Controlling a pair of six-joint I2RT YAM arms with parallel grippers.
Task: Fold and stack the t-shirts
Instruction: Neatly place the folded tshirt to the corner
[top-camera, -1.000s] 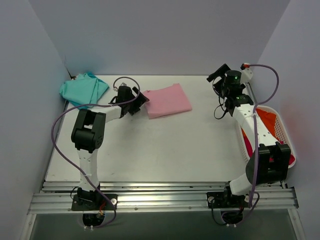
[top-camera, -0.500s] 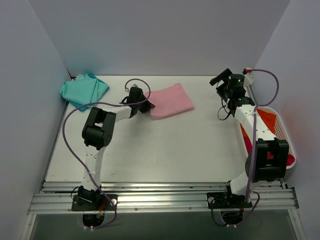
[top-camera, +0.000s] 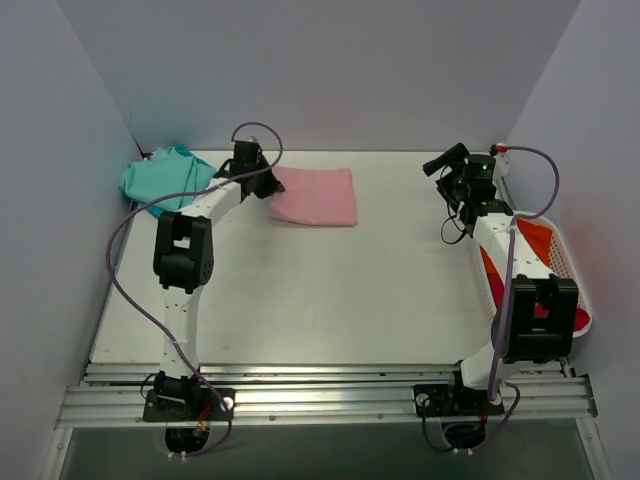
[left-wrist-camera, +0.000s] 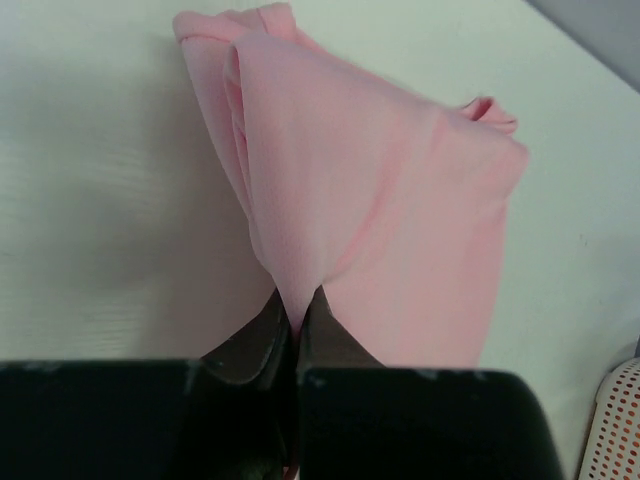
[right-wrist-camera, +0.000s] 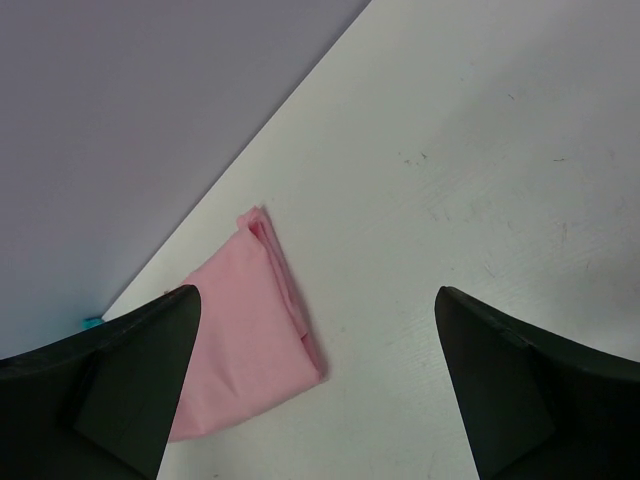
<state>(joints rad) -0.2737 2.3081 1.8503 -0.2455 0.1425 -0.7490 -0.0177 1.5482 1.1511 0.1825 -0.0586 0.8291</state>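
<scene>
The left fingers pinch the pink t-shirt; the right fingers stand spread wide, empty.

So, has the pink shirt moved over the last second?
Yes. The pink shirt has slid left, closer to the teal shirt, and turned squarer, pinched by the left gripper.

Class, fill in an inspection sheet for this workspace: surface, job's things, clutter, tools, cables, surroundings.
Surface: white table, faint scuffs.
Job's things: folded pink shirt at the far side; teal shirt bunched in the far left corner; orange cloth in the basket at the right edge.
Clutter: nothing seen.
Tools: left tool shut on the pink shirt's edge; right tool open, holding nothing.
Cables: purple cables loop along both arms.
Surroundings: plain walls on three sides; metal rail at the near edge.
</scene>
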